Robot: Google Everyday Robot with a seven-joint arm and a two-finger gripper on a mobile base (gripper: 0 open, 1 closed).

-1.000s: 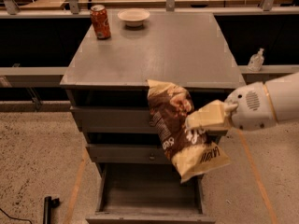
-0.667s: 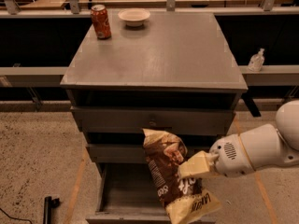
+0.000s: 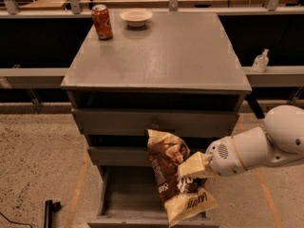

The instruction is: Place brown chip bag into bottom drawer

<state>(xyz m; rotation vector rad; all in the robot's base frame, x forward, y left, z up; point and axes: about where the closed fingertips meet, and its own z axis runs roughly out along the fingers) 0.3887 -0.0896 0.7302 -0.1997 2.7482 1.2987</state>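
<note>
Your gripper point(image 3: 192, 166), reaching in from the right, is clamped on the brown chip bag point(image 3: 166, 163). The bag hangs upright above the right front part of the open bottom drawer point(image 3: 127, 193). Its cream lower end sits near the drawer's front lip. If you release here, the bag may catch that lip, tip outward onto the floor, or stand too tall.
</note>
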